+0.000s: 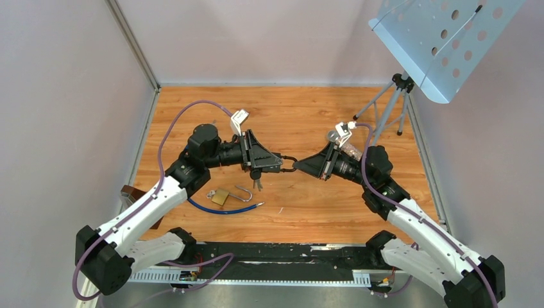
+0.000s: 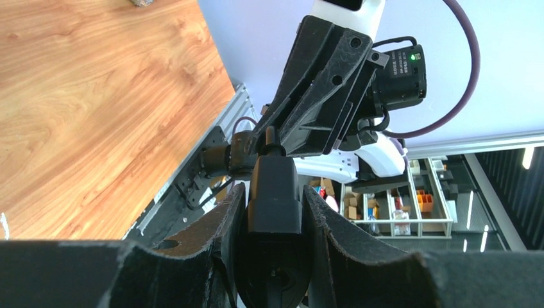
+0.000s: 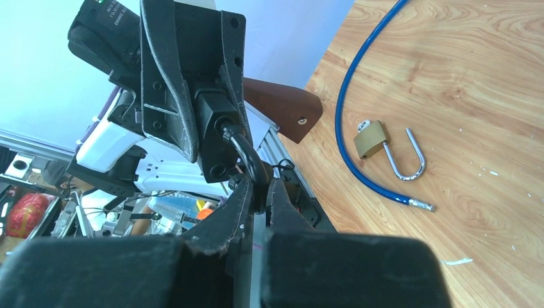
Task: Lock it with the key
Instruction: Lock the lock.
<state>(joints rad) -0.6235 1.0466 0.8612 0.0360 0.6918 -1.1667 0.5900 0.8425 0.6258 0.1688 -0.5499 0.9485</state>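
Observation:
My left gripper (image 1: 280,164) is shut on a black lock body (image 2: 274,192), held above the middle of the wooden table (image 1: 308,115). A small key bunch (image 1: 256,183) hangs below it. A black curved loop (image 3: 246,153) comes out of that body, and my right gripper (image 1: 296,166) is shut on the loop's end (image 3: 258,186). The two grippers meet tip to tip. A brass padlock (image 1: 220,196) with its shackle (image 3: 408,160) swung open lies on the table beside a blue cable (image 1: 224,210). Both also show in the right wrist view, the padlock (image 3: 372,138) and the cable (image 3: 349,115).
A brown wooden block (image 1: 131,192) sits at the table's left edge, also in the right wrist view (image 3: 282,109). A tripod (image 1: 390,109) with a perforated metal tray (image 1: 442,38) stands at the back right. Walls close in the left and back sides.

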